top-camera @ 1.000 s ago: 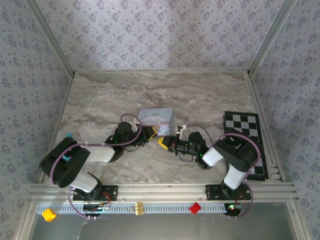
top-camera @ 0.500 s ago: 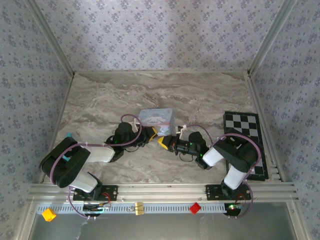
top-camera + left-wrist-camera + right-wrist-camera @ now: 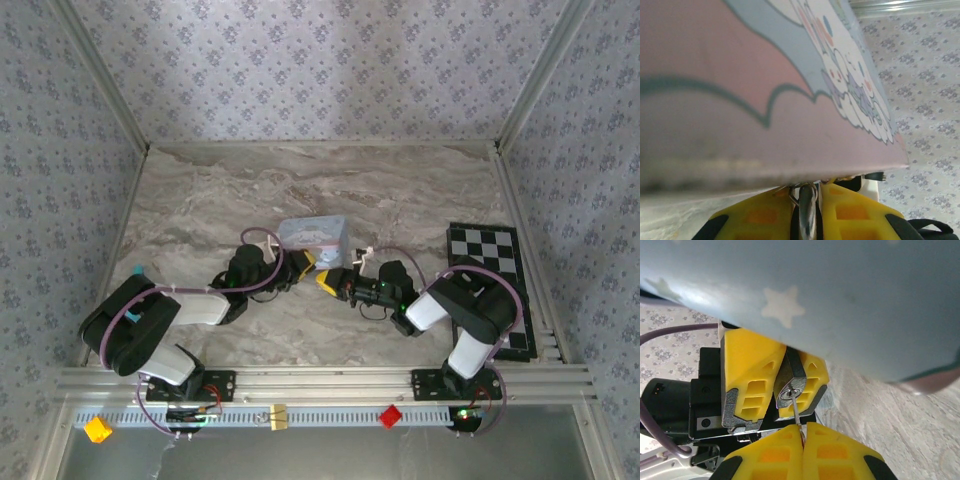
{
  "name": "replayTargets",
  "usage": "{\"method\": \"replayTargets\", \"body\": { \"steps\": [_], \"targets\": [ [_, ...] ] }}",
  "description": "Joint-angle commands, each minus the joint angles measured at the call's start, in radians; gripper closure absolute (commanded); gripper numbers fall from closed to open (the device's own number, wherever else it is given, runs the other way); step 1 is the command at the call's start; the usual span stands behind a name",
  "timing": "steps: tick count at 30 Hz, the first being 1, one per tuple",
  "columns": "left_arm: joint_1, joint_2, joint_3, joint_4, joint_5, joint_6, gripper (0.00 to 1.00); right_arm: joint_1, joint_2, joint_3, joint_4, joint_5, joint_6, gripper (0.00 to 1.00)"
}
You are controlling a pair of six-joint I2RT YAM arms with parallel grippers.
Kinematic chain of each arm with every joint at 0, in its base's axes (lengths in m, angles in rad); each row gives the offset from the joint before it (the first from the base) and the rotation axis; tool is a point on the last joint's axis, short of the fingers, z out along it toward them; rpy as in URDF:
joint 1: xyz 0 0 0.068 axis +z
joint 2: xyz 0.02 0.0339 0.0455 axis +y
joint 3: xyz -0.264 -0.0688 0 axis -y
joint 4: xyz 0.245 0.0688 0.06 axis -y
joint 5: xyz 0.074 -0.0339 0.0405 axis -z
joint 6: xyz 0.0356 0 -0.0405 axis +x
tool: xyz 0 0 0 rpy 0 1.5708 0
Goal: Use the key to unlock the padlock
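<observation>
Key (image 3: 797, 417) pinched in my right jaws meets the padlock (image 3: 792, 385) my left jaws grip just ahead; I'd turn it squarely.

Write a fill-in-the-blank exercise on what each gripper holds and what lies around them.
1. The left gripper is clamped on the small dark ____.
2. The right gripper pinches the ____, whose thin blade meets the keyhole.
3. Both grippers meet right beside the pale blue, cartoon-printed ____.
4. At the right edge of the table lies a black-and-white ____.
Missing words: padlock; key; tin; chessboard.
</observation>
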Motion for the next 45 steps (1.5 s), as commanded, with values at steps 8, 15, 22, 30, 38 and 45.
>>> {"method": "replayTargets", "body": {
  "steps": [8,15,22,30,38,45],
  "targets": [
    [-0.048,-0.056,0.033,0.094,0.098,0.002,1.00,-0.060,-0.036,0.056,0.024,-0.023,0.026,1.00],
    [-0.070,-0.027,0.048,0.119,0.104,-0.005,1.00,-0.067,-0.029,0.091,0.023,-0.044,0.038,1.00],
    [-0.089,0.002,0.068,0.123,0.106,-0.001,1.00,-0.058,-0.031,0.116,0.023,-0.055,0.036,1.00],
    [-0.094,0.023,0.068,0.135,0.107,-0.004,1.00,-0.095,-0.038,0.068,0.023,-0.050,0.022,1.00],
    [-0.099,0.012,0.068,0.124,0.112,0.004,1.00,-0.163,-0.044,0.032,0.023,-0.058,0.024,1.00],
    [-0.106,0.022,0.080,0.137,0.104,0.004,1.00,-0.088,-0.034,0.070,0.023,-0.029,0.029,1.00]
  ]
}}
